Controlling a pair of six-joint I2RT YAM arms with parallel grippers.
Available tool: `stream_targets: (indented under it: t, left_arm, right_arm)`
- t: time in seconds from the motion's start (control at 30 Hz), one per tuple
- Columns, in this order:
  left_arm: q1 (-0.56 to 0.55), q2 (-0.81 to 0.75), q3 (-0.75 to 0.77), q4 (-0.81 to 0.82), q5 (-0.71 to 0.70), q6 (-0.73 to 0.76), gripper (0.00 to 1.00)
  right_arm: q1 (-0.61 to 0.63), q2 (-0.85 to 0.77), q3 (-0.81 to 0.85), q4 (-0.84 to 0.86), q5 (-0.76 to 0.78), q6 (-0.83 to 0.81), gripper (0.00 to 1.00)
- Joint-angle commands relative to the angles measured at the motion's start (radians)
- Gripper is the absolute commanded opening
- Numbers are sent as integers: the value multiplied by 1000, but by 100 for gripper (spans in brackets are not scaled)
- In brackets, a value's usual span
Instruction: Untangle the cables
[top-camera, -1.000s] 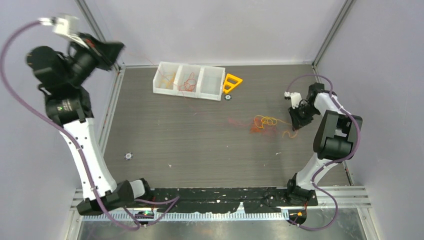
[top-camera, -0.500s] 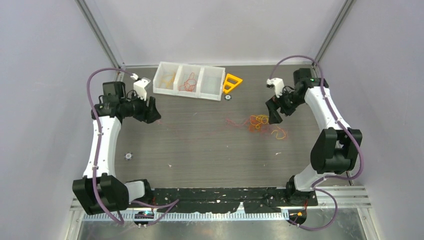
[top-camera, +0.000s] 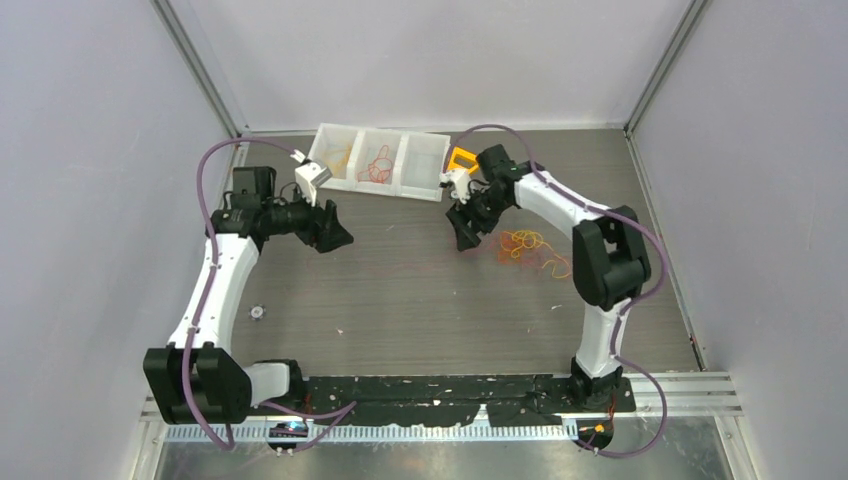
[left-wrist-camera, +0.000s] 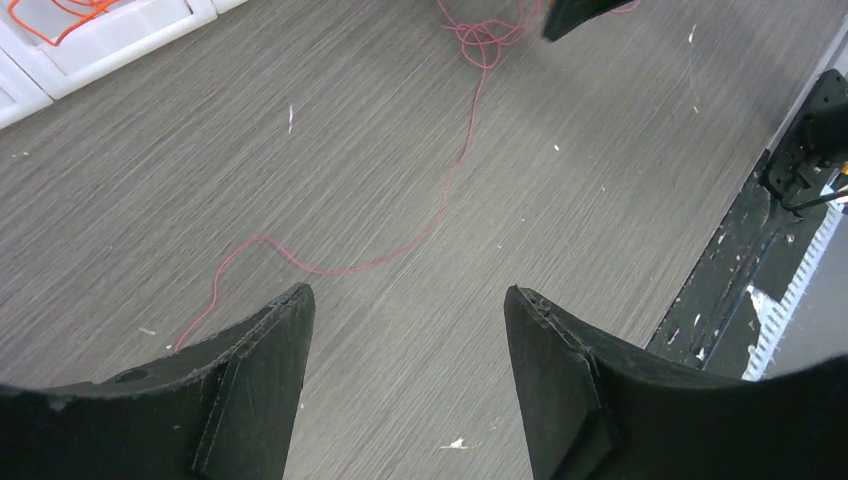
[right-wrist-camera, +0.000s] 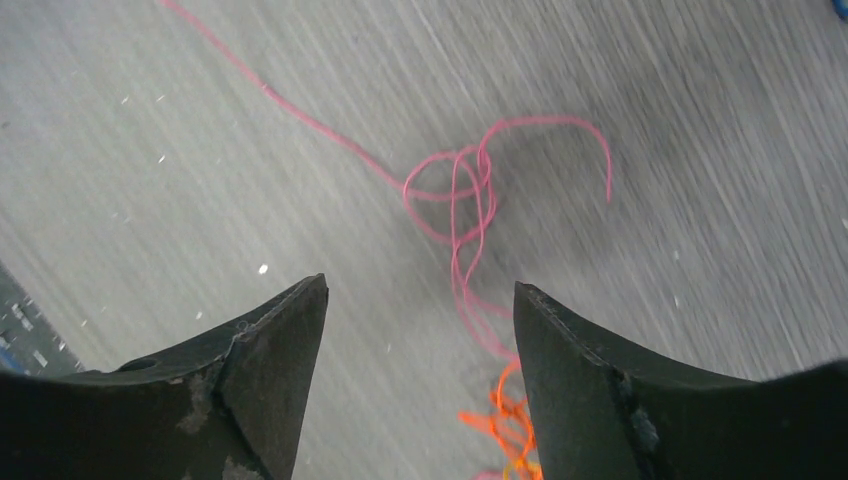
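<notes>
Cables (top-camera: 525, 248) clumped toward surface (top-camera: 400, 300) right edge, red strand (right-wrist-camera: 455, 200) trailing left. Left fingers (left-wrist-camera: 255, 385), right fingers (right-wrist-camera: 265, 385) spread, empty. Pinch red loop low; you pull gently.

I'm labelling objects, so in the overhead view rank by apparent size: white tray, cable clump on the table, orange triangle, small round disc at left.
1. white tray
2. cable clump
3. orange triangle, partly hidden by the right arm, so less sure
4. round disc

My left arm (top-camera: 215, 290) stands along the table's left edge, elbow bent, left gripper (top-camera: 335, 238) aimed toward the middle, jaws apart, empty. My right arm (top-camera: 590, 250) folds toward the far edge, right gripper (top-camera: 465, 240) tipped down, jaws apart, empty.
</notes>
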Motion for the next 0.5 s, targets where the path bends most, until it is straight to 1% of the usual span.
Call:
stream_targets:
  t: [0.0,0.2,0.27,0.3,0.33,0.37,0.4,0.47]
  left_arm:
    - [1,-46,-16,72,52,-31,72]
    - [-1,-91,-49,111,47,-44,72]
    - [0,-95,-52,124,51,-54,72]
    - [0,-95,-53,131,60,-58,72]
    - [0,-96,-55,137,71,-60,72]
    - [1,-97,-56,143,76,-62,72]
    - [-16,-98,-58,149,78,-63,72]
    - [-54,-103,-65,164,78,-61,72]
  right_arm:
    - [46,95,81,101,78,39,72]
    - [93,172,79,137,169,3,53]
    - [99,185,87,125,182,-3,44]
    - [99,179,84,124,180,-10,34]
    - [100,172,72,127,178,-12,19]
    - [100,153,67,126,167,-12,12]
    - [99,142,60,121,159,-3,7]
    - [99,94,56,109,109,22,6]
